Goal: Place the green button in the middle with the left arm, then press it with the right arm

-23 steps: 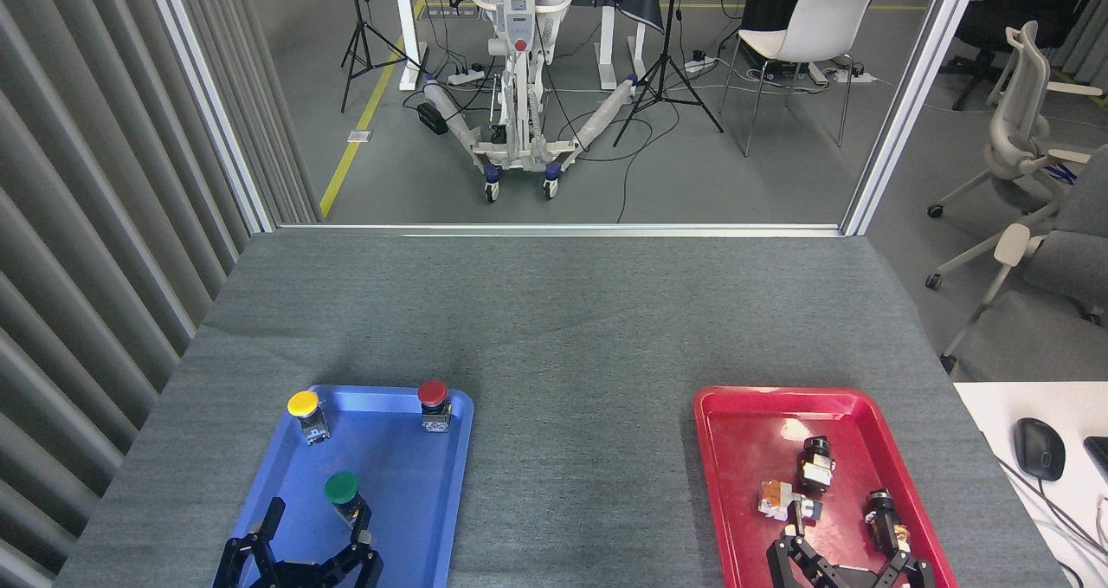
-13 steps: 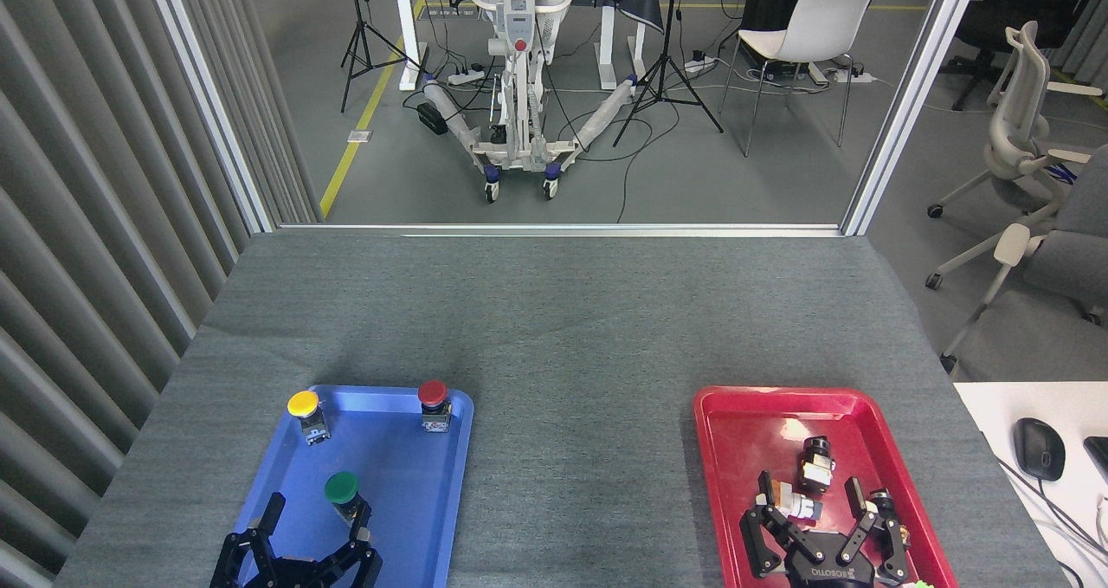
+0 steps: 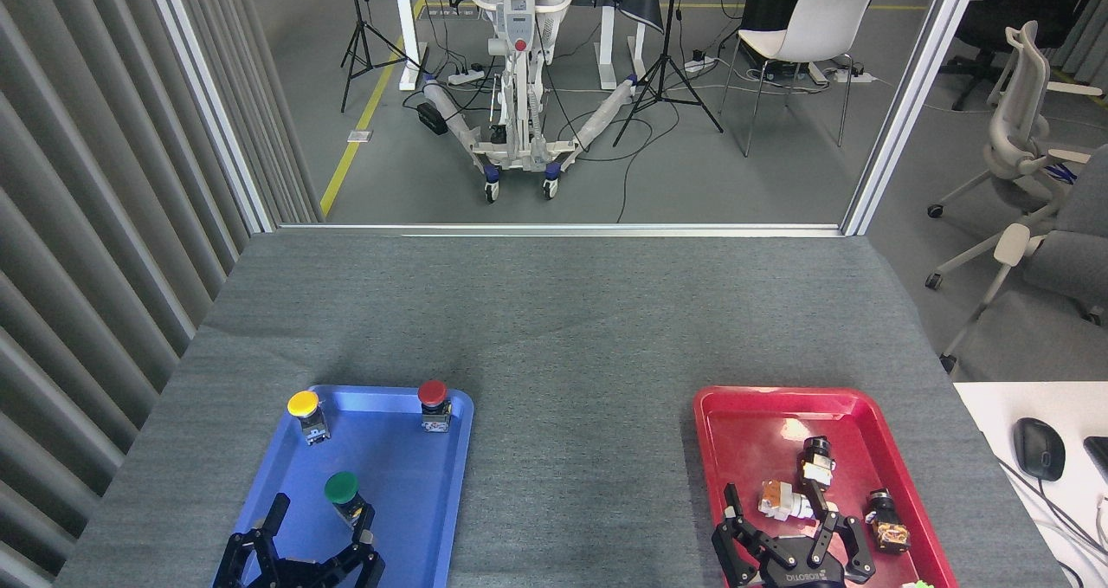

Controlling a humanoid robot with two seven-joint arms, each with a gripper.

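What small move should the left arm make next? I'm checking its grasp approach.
Probably lower the open left pincer toward the button, then close: the round green-capped push-button stands in the blue plastic tray, still below its fingers.

the green button [image 3: 342,487] stands upright in the near part of the blue tray [image 3: 407,484], with the yellow button [image 3: 305,408] at the tray's far left corner and the red button [image 3: 433,397] at its far right corner. the left hand [image 3: 316,536] hangs above the tray's near edge, fingers spread, one finger [image 3: 362,523] toward the green button and another [image 3: 275,516] well to the left. the grey tabletop [image 3: 571,345] between the trays is bare cloth. the right hand [image 3: 783,527], fingers spread, hangs over the near part of the red tray [image 3: 744,415], close to several small dark and white parts [image 3: 818,467] lying in it.
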